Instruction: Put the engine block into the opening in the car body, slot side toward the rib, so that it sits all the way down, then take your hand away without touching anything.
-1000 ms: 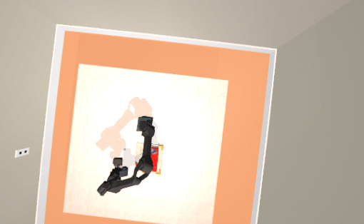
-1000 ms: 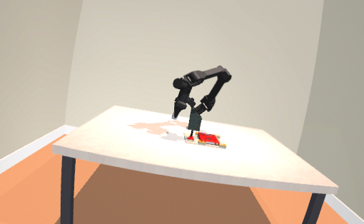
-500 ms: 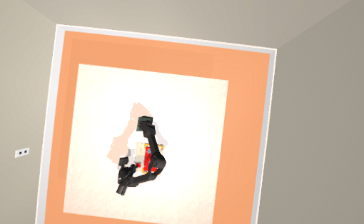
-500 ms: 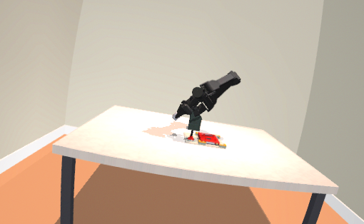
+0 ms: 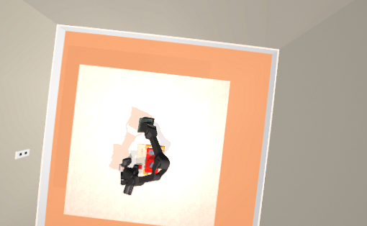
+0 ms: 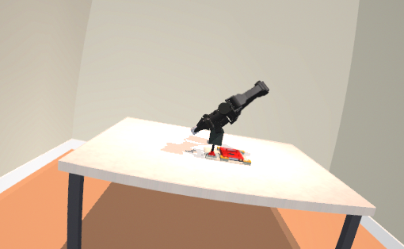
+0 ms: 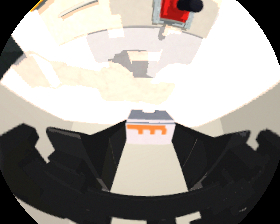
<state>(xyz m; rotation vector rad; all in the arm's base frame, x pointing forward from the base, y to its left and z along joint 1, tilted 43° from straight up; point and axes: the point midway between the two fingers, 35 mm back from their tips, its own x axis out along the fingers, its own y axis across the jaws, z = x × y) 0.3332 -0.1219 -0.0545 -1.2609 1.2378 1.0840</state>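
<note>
My gripper [image 5: 122,168] [image 6: 195,130] [image 7: 148,123] is shut on the engine block [image 6: 193,131] [image 7: 150,132], a grey block with an orange toothed mark that shows between the fingers in the wrist view. The block is held up above the table, left of the car body in the exterior view. The red car body [image 5: 149,153] [image 6: 230,153] with yellow corners lies on the table. The arm partly covers it in the top view. Its opening and rib cannot be made out clearly, and it is almost wholly outside the wrist view.
A small red piece [image 5: 139,166] [image 6: 211,153] [image 7: 172,12] with a black knob sits beside the car body, on a pale board [image 5: 141,150] [image 7: 91,16]. The dark green arm base [image 5: 145,124] [image 6: 215,137] stands nearby. The arm reaches over the car body.
</note>
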